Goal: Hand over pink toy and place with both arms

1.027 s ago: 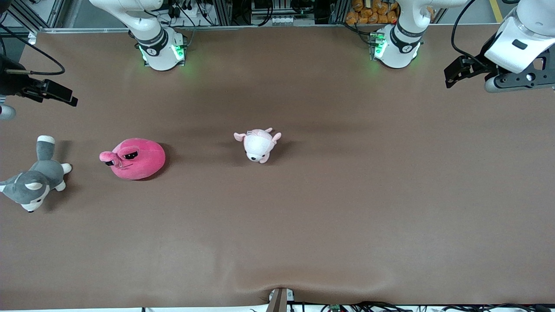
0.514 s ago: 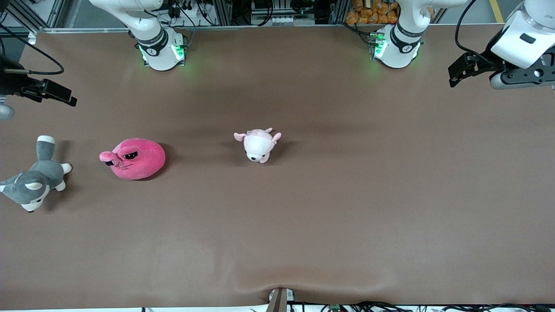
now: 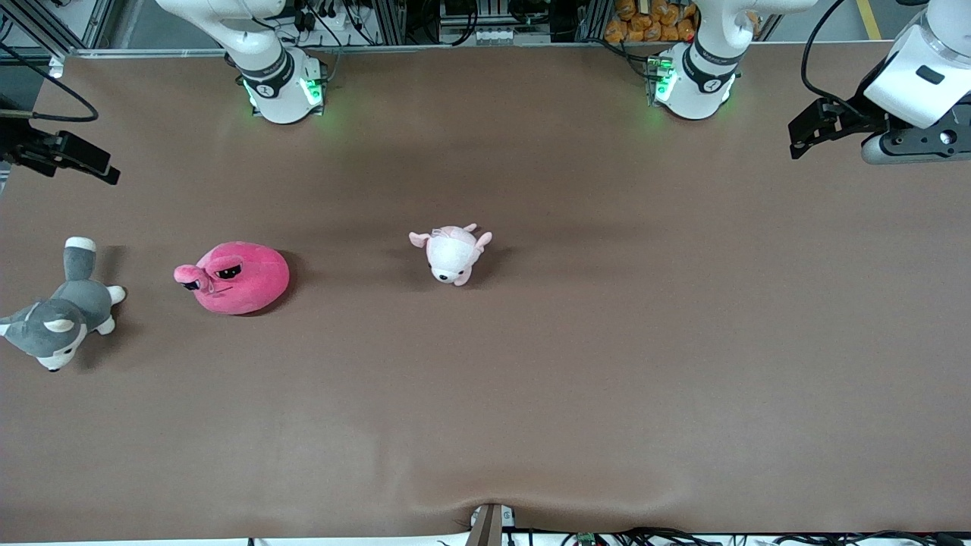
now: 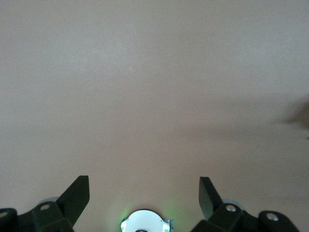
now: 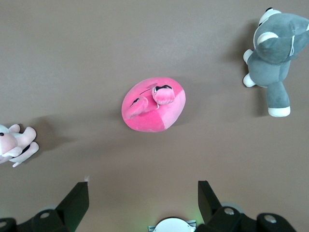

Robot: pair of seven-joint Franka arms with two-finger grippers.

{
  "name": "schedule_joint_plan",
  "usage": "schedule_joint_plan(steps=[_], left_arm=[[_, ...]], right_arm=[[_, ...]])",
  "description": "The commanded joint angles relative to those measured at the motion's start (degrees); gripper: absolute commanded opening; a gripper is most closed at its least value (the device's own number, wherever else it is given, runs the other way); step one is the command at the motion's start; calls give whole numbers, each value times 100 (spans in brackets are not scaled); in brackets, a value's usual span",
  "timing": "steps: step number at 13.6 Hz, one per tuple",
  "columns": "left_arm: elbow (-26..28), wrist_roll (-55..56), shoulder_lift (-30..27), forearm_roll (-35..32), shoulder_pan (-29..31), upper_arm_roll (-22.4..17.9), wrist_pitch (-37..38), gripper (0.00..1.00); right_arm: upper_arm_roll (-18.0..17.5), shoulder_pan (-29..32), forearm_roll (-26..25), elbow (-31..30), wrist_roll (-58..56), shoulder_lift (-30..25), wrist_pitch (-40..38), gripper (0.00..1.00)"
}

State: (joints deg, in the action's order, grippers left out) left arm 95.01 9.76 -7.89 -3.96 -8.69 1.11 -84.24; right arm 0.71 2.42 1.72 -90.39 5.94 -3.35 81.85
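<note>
One brown cloth-covered table (image 3: 576,364) carries three plush toys. The large round hot-pink plush blob (image 3: 237,277) lies between the grey-and-white plush husky (image 3: 59,312) and the small pale pink-and-white plush animal (image 3: 452,253). Two black two-finger grippers, left (image 4: 144,194) and right (image 5: 143,194), hang high with fingers apart, both having drifted outward.
</note>
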Motion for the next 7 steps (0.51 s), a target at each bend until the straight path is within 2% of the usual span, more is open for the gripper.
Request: schedule_joint_plan(steps=[1,7], left_arm=[[-202,-159,59,44,25,-136,171,100],[-229,-247,59,18,16,-155,241,100]], right_arm=[[34,-84,-102,118,109,54,-38,100],[34,-110,-76,118,109,89,-47,100]])
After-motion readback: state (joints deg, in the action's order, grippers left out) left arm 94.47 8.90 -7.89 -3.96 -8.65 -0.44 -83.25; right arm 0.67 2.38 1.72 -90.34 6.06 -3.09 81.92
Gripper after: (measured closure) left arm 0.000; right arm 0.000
